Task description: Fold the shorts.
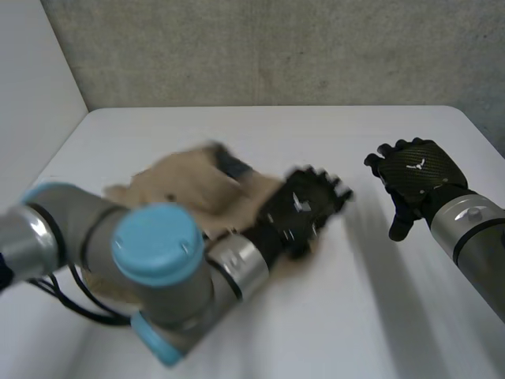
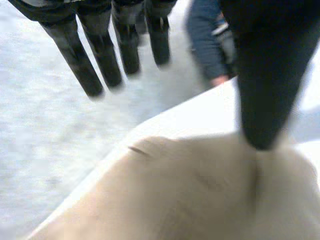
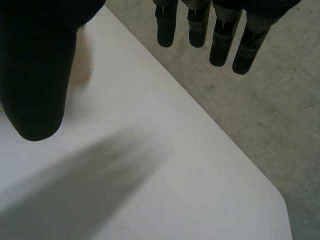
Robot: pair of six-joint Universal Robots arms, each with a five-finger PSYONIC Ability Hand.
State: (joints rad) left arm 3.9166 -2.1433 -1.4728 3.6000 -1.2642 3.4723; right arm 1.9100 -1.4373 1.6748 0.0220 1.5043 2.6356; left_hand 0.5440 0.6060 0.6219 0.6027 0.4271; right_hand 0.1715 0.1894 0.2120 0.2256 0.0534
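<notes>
Head view: shorts [image 1: 185, 185] lay rumpled on left part of table [image 1: 339, 316]. My left hand [image 1: 304, 207] was over their right edge, fingers straight, thumb tip at cloth, gripping nothing. My right hand [image 1: 414, 178] was over bare table, relaxed, empty. Judged: no neat fold made; folding all left.

1. The left hand [image 2: 262, 60] extends its fingers [image 2: 80, 60] straight and spread, clear of the cloth.
2. The thumb [image 2: 260, 115] tip meets the beige shorts [image 2: 190, 195].
3. The shorts lie bunched on the white surface [image 2: 200, 117], near its edge.
4. Grey floor [image 2: 45, 150] lies beyond the edge.
5. A person's forearm [image 2: 202, 40], in a blue sleeve, is just beside the surface.
</notes>
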